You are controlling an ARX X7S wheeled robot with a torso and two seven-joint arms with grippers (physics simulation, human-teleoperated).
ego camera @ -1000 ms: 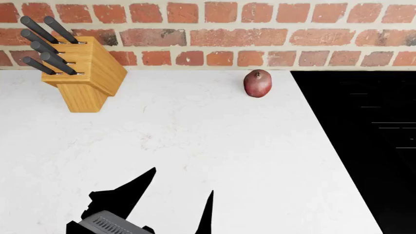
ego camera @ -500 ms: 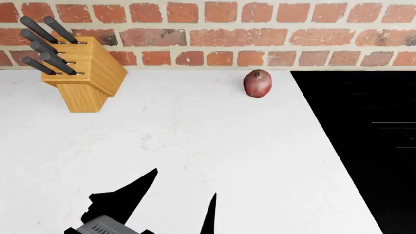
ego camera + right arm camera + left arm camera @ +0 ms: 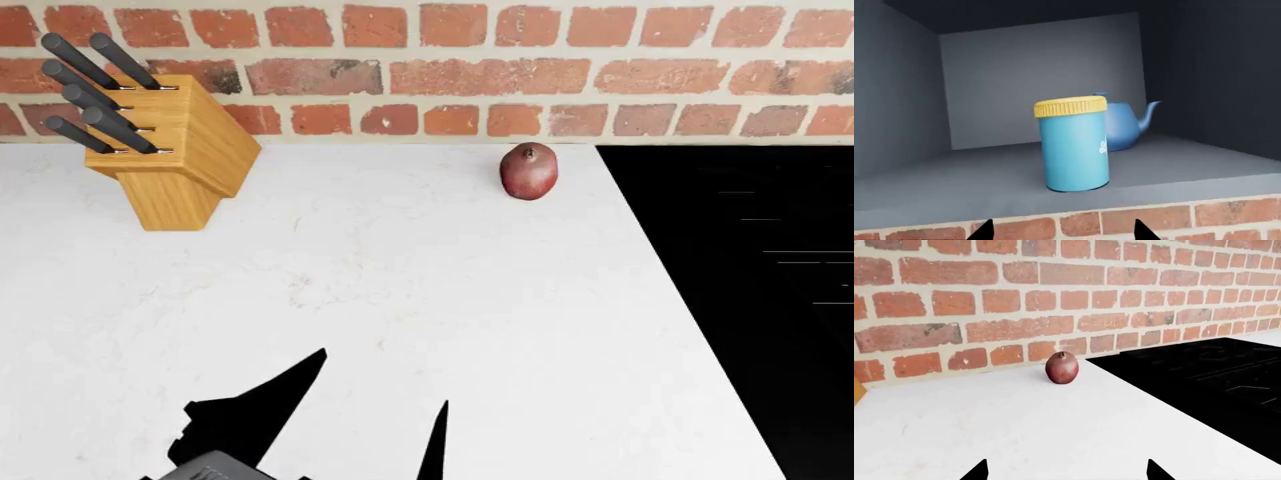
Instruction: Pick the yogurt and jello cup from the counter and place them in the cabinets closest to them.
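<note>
My left gripper (image 3: 367,415) has its two dark pointed fingers spread wide apart, holding nothing, low over the smooth white counter (image 3: 400,290). From the wooden knife block (image 3: 174,150) with its dark handles, the reddish-brown round vegetable (image 3: 529,170) sits well to the right against the brick wall (image 3: 454,70), just before the black stovetop (image 3: 761,300). My right gripper (image 3: 1063,231) is also parted and empty, facing a grey cabinet shelf (image 3: 954,185) with a yellow-lidded blue canister (image 3: 1073,145) and a blue teapot (image 3: 1124,125) behind it. I can see neither yogurt nor jello cup.

Plain white counter (image 3: 400,300), flat slab between brick wall and black stovetop (image 3: 761,300).
</note>
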